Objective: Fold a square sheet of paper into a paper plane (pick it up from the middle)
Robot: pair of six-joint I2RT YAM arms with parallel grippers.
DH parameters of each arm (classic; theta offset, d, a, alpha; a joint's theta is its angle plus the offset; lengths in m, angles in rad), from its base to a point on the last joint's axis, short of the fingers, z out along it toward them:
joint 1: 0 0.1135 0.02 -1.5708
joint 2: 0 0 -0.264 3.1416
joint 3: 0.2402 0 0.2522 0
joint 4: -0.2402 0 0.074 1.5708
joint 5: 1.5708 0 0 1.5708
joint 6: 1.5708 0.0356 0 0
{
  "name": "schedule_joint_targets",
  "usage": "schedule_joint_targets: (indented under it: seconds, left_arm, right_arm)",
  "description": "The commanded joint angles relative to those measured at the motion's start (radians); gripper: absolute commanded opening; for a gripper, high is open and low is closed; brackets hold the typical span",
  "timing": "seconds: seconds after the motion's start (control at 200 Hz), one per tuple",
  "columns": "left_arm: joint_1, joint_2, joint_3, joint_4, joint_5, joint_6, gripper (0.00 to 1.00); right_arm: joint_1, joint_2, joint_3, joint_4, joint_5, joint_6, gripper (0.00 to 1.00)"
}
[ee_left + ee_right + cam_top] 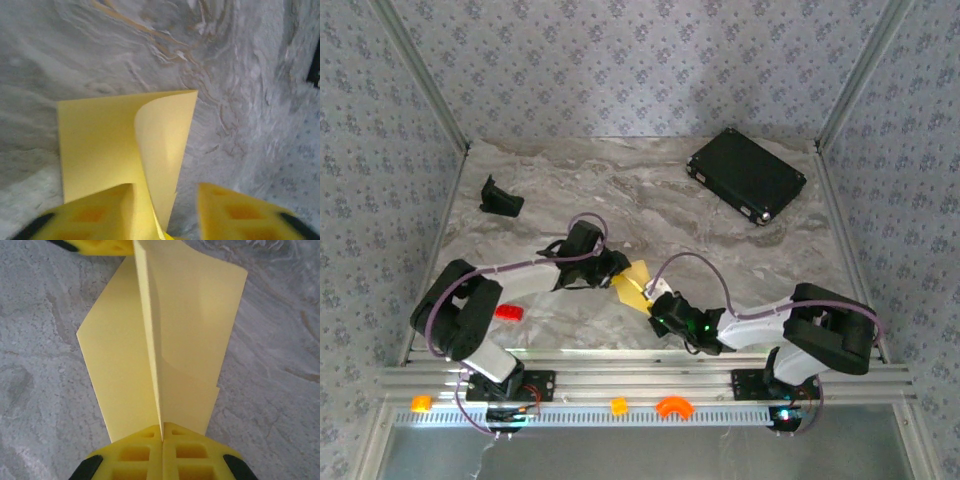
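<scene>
two grippers meet at one sheet. my right gripper (162, 434) is pinched fully closed on the crease of the square sheet of paper (195, 315), which fans out ahead of it. just beyond, my left gripper (165, 205) stands parted, the paper's curled flap between its fingers (95, 212), marble table (35, 340) beneath.

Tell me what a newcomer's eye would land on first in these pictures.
The bright yellow square sheet of paper draws the eye, half folded and held up between the two arms at the near middle of the table. The right gripper is clamped shut on its fold, while the left gripper stands open around a curled flap. A black case lies at the far right.
</scene>
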Motion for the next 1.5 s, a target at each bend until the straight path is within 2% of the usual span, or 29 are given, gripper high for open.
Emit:
schedule_joint_targets:
  seconds: [0.0, 0.085, 0.195, 0.57, 0.77, 0.835, 1.069, 1.179, 1.494]
  left_arm:
    - [0.026, -0.084, 0.016, -0.095, -0.050, 0.038, 0.55]
    - [0.041, -0.133, 0.004, -0.136, -0.084, 0.047, 0.63]
    - [0.054, -0.178, -0.012, -0.157, -0.103, 0.053, 0.67]
    - [0.057, -0.153, -0.022, -0.120, -0.064, 0.051, 0.66]
    - [0.053, -0.143, -0.028, -0.103, -0.054, 0.044, 0.63]
    - [0.049, -0.143, -0.032, -0.095, -0.052, 0.042, 0.58]
    - [0.031, -0.127, -0.070, 0.000, -0.023, 0.006, 0.14]
    - [0.015, -0.119, -0.092, 0.049, -0.013, -0.011, 0.00]
    - [-0.033, -0.058, -0.140, 0.265, 0.018, -0.072, 0.00]
  right_arm:
    - [-0.031, 0.016, -0.012, 0.022, -0.106, 0.087, 0.00]
    - [-0.048, 0.027, -0.019, 0.046, -0.140, 0.088, 0.00]
    - [-0.076, 0.036, -0.021, 0.057, -0.187, 0.121, 0.00]
    - [-0.221, 0.055, -0.022, 0.126, -0.473, 0.256, 0.00]
    - [-0.230, 0.101, 0.005, 0.098, -0.484, 0.267, 0.01]
    - [-0.227, 0.115, 0.016, 0.076, -0.479, 0.267, 0.02]
    - [-0.221, 0.163, 0.008, 0.124, -0.507, 0.351, 0.01]
    - [-0.221, 0.183, -0.025, 0.200, -0.516, 0.399, 0.01]
    - [-0.228, 0.187, -0.055, 0.245, -0.523, 0.455, 0.01]
